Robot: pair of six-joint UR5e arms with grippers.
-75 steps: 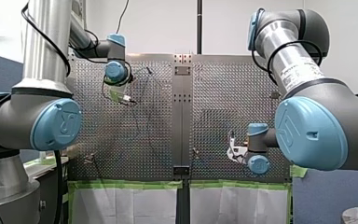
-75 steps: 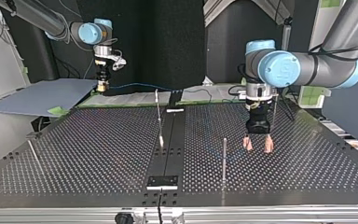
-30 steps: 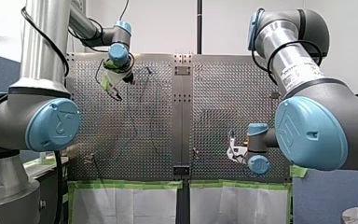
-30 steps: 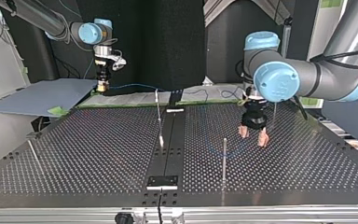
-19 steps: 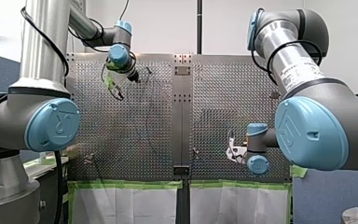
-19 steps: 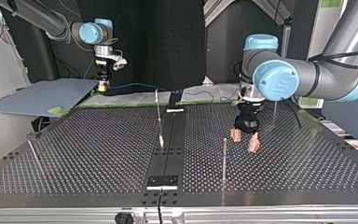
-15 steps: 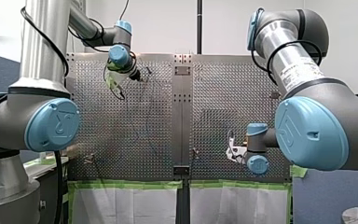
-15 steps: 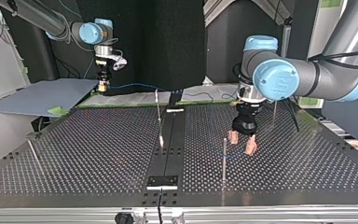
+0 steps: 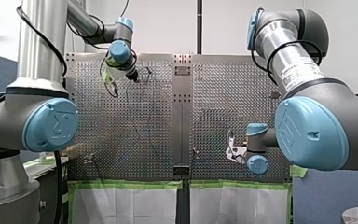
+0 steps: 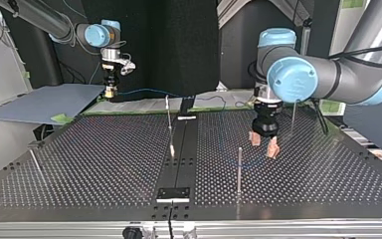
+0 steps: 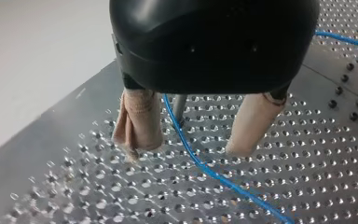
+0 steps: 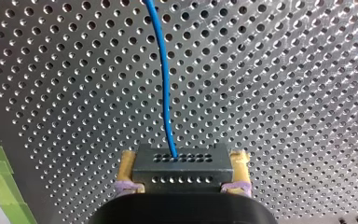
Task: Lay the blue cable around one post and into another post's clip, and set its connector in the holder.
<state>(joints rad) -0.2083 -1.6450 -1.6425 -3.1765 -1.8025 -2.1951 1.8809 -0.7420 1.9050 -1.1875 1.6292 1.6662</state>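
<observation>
blue cable (image 11: 200,165): strung over the perforated table (image 10: 104,164) between the spread beige pads of the left gripper (image 10: 264,144), just beyond the tall post (image 10: 238,167); it is led straight ahead out of the connector (image 12: 179,168).
connector: held well apart from the tall post, long axis across the right gripper (image 12: 182,161), whose yellow pads are clamped on it.
change: since half a second ago the left gripper is turned and shifted from the tall post toward the top view's right.
writing: a label is seen on my right arm (image 9: 298,70), too small to be read.
</observation>
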